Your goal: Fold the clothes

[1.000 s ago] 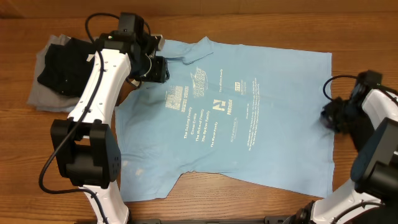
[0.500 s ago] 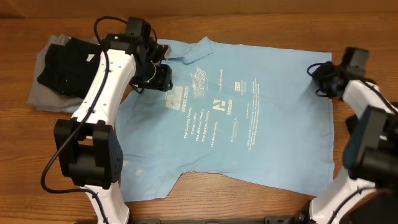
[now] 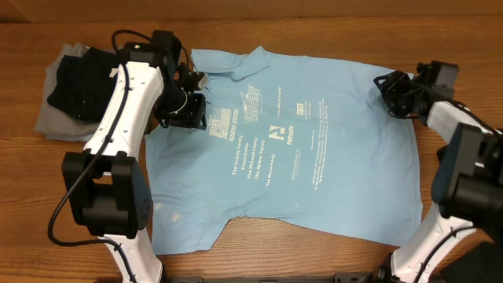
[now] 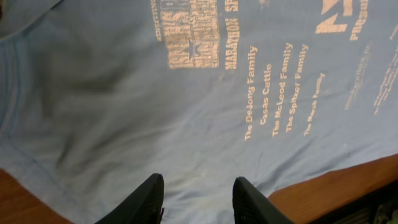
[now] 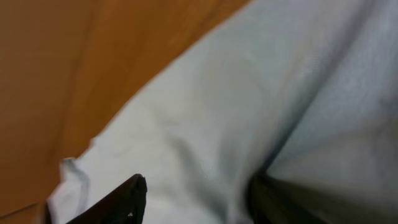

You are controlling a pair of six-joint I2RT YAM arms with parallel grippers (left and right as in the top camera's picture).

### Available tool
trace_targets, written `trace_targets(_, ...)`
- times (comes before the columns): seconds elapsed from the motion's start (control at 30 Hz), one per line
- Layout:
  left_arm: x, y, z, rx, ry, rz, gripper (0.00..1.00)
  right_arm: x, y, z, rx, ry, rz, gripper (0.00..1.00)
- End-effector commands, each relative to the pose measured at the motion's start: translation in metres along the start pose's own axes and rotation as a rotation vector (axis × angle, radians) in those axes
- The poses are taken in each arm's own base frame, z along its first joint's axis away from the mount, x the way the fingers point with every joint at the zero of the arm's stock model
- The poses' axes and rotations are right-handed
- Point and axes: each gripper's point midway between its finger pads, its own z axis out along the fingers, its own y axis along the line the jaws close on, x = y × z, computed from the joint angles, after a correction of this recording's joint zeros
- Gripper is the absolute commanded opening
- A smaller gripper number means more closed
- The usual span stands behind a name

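Note:
The clothes here are chiefly a sky-blue collared shirt [image 3: 314, 157] with pale lettering, spread flat with its neck at the left side. My left gripper [image 3: 191, 112] hovers over the shirt's far shoulder. In the left wrist view its fingers stand apart above the cloth [image 4: 186, 124], and the gripper [image 4: 196, 182] is open with nothing between them. My right gripper [image 3: 390, 88] is at the shirt's far right corner. The right wrist view shows this gripper [image 5: 199, 183] open, with bunched pale cloth [image 5: 249, 93] lying between the fingers and partly draped over the right one.
A black garment [image 3: 78, 82] lies on a grey piece [image 3: 47, 118] at the far left, just beside the left arm. Bare wooden table [image 3: 456, 31] surrounds the shirt. The shirt's near side reaches close to the table's front edge.
My right gripper swung from the shirt's right edge up to its far right corner, which now sits drawn inward, and its jaws have widened. The left gripper shifted slightly left and nearer.

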Motion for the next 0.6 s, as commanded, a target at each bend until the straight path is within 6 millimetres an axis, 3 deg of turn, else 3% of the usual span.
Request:
trace_targets(0.0, 0.002, -0.016, -0.057, -0.005, -0.155, 0.057, 0.49, -0.028, 0.092, -0.093, -0.209, -0.102, -0.129, 0.59)
trace_targets(0.03, 0.006, -0.02, -0.071, -0.014, -0.187, 0.065, 0.71, -0.028, 0.105, -0.113, -0.221, -0.123, -0.144, 0.61)
trace_targets(0.07, 0.009, -0.021, -0.078, -0.022, -0.202, 0.067, 1.0, -0.027, 0.114, -0.126, -0.228, -0.136, -0.157, 0.62)
trace_targets(0.2, 0.045, -0.013, -0.128, -0.165, -0.292, -0.069, 1.0, -0.009, 0.146, -0.188, -0.24, -0.179, -0.201, 0.66)
trace_targets(0.37, 0.096, -0.009, -0.163, -0.253, -0.348, -0.25, 1.0, 0.024, 0.156, -0.23, -0.224, -0.156, -0.18, 0.67)
trace_targets(0.47, 0.134, 0.003, -0.168, -0.337, -0.342, -0.386, 1.0, 0.045, 0.146, -0.237, -0.182, -0.098, -0.133, 0.68)
trace_targets(0.57, 0.158, 0.007, -0.147, -0.337, -0.314, -0.458, 1.0, 0.066, 0.124, -0.233, -0.096, -0.014, -0.083, 0.68)
